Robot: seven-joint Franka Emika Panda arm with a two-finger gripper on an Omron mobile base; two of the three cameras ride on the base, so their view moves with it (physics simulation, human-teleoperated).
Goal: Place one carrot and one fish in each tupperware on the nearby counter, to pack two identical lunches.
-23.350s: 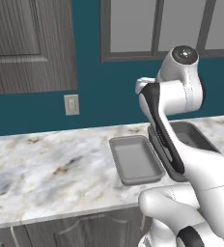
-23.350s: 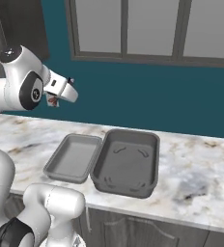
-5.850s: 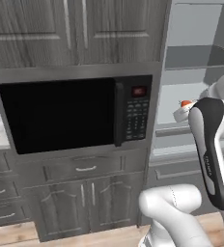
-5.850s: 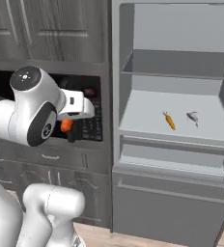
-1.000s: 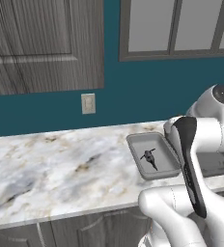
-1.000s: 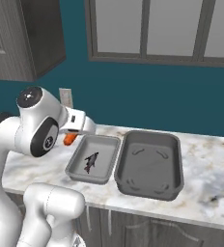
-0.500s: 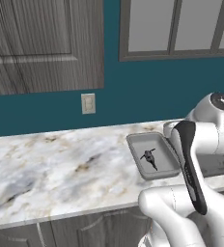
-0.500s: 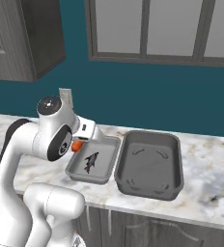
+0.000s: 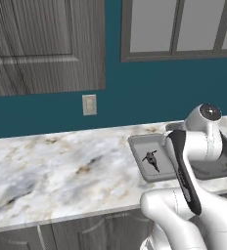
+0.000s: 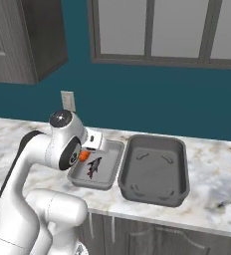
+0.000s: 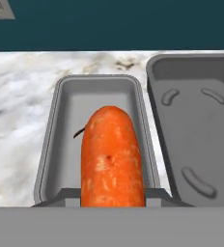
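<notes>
Carrot (image 11: 112, 157), stiff and smooth, is held by its thick end in the gripper (image 10: 85, 155), above the small tupperware (image 11: 100, 91) where a fish (image 10: 93, 166) lies; it probably weighs little.

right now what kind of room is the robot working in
A kitchen, rendered rather than real: a marbled stone counter over dark wood-grain cabinet doors, more cabinets on a teal wall, and two grey tupperware trays, one holding a fish.
</notes>
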